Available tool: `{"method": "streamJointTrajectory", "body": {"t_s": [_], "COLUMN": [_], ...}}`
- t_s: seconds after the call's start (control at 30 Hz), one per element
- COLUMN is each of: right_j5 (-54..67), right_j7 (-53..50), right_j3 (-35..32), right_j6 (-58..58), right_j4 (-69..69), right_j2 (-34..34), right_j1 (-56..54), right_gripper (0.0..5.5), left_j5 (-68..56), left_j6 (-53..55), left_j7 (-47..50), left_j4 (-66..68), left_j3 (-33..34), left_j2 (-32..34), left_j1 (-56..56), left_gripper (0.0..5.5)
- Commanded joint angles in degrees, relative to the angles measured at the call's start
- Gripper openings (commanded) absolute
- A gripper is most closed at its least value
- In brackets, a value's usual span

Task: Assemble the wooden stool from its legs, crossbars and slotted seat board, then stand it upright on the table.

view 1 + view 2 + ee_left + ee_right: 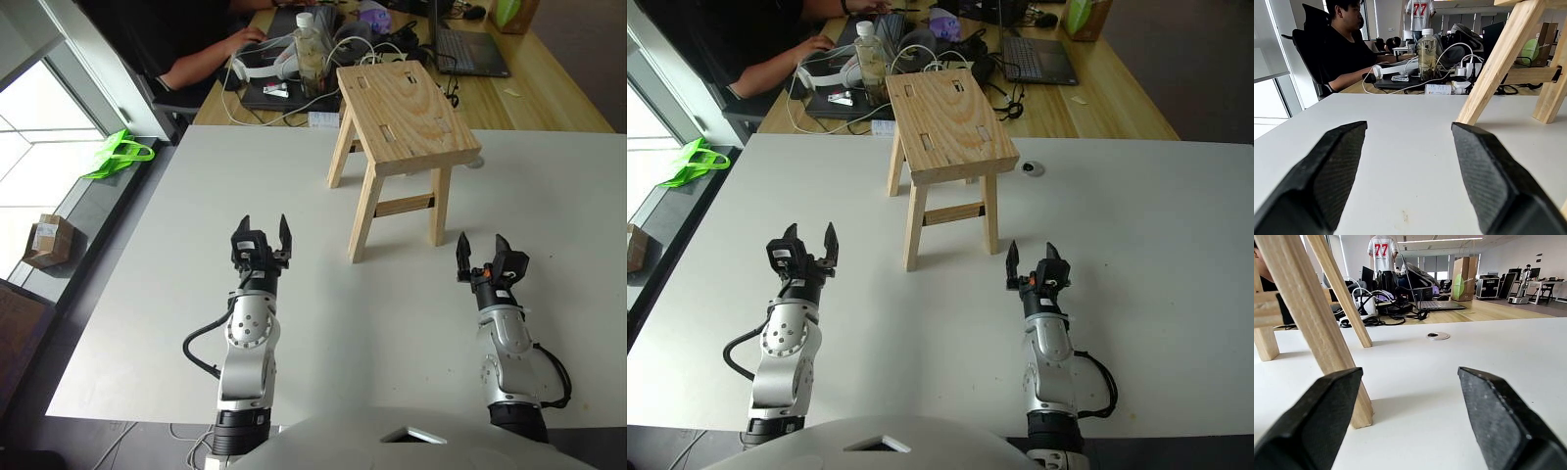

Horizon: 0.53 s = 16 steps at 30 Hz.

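The pale wooden four-legged stool (407, 113) stands upright and assembled on the far half of the white table (137, 294), so the left gripper (265, 225) and right gripper (481, 242) rest nearer, spread wide and empty, the job apparently finished.

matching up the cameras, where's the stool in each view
Left eye view: stool upright, upper centre-right.
Right eye view: upper centre.
Left wrist view: its legs beyond the left gripper.
Right wrist view: a leg close behind the right gripper.
Shared landmark: the wooden desk behind it.
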Motion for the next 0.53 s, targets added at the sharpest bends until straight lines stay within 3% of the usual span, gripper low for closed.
{"method": "streamJointTrajectory", "body": {"t_s": [0.03,0.3,0.53], "right_j5": [-0.7,-1.4,-0.5], "right_j7": [-0.4,-1.0,-2.0], "right_j3": [0.3,0.3,1.1], "right_j6": [-0.8,0.2,3.8], "right_j4": [1.1,0.5,-4.9], "right_j2": [0.2,-0.4,0.7], "right_j1": [-1.1,-4.7,-5.6], "right_gripper": [3.60,3.60,3.60], "left_j5": [0.7,0.2,-2.8], "left_j6": [-0.6,0.2,11.4], "left_j7": [-0.2,0.4,3.5], "left_j4": [0.8,1.8,-3.7], "left_j3": [-0.2,0.2,2.3], "left_j2": [0.6,-0.2,-3.7], "left_j1": [-1.5,-3.8,-7.5], "left_gripper": [3.22,3.22,3.22]}}
